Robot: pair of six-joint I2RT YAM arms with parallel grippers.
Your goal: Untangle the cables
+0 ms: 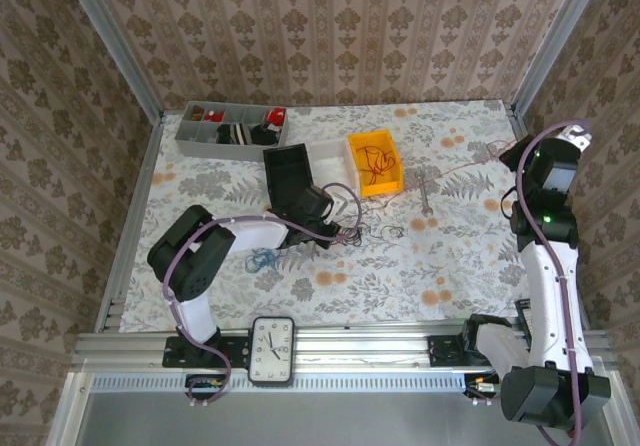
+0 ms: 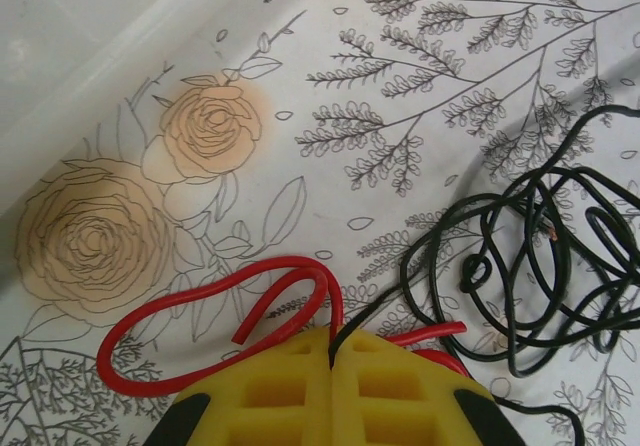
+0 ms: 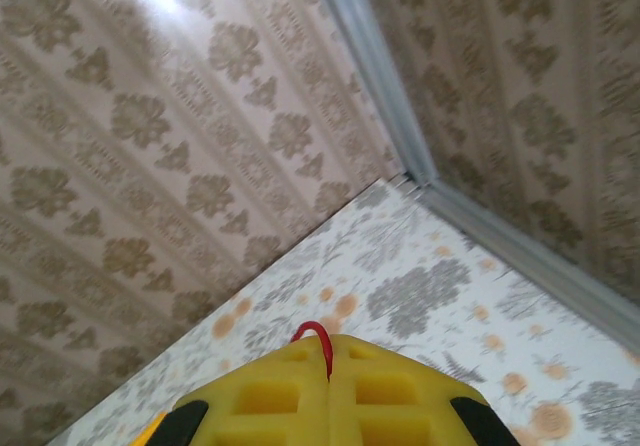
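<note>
Yellow left gripper point(image 2: 331, 354), bottom of frame, pinches black cable point(image 2: 200, 291) tight; right gripper point(image 3: 329, 366) pinches red. Pull slow & away from black cable point(image 2: 540, 256), mid right.

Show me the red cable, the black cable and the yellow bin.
red cable point(image 2: 290, 262): left wrist view, top of its loop.
black cable point(image 2: 405, 261): left wrist view, left edge of the tangle.
yellow bin point(image 1: 383, 188): top external view, its near wall.
</note>
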